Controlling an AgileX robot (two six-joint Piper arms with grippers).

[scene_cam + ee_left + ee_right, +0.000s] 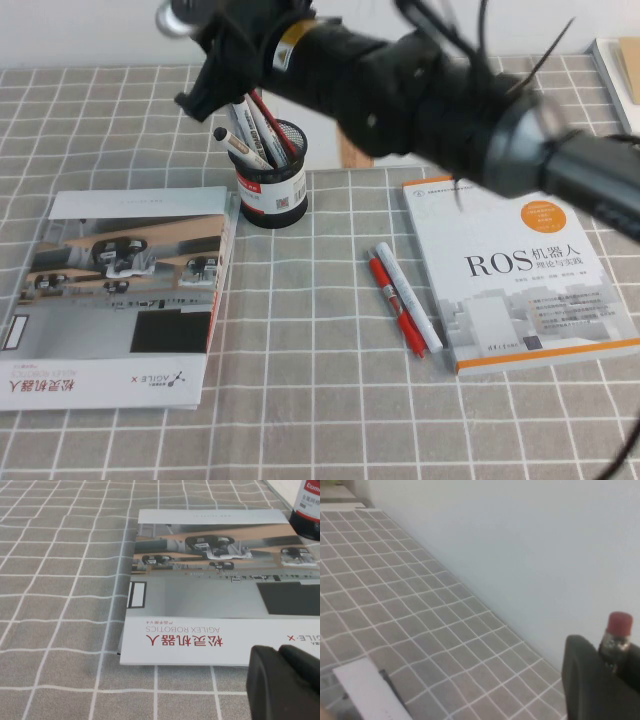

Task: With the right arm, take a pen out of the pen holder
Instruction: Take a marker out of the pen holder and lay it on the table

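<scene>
— What does it have to get right here?

— Start with the big things. The table [330, 420] is crowded, with a brochure [120, 300] on its left side and a ROS book [520, 270] on its right. The right arm [430, 100] is stretched across from the right to the black mesh pen holder [272, 185] at the back. I'd say the lift should go slowly, straight up along the pen's own line, until the tip clears the rim. Otherwise it could tip the holder or drag the other pens out. Two loose pens [400, 300] lie just beside the ROS book, so that looks a fair spot to set this one down.

— And the jaws?

— The right gripper [238, 98] sits over the holder's mouth, jaws all but closed, pinching a red-capped pen [619, 624] near its top. The pen doesn't look to be out of the holder yet, though I can't be sure. The left gripper [280, 655] hangs short of the brochure's near edge, jaws pressed together on nothing
</scene>
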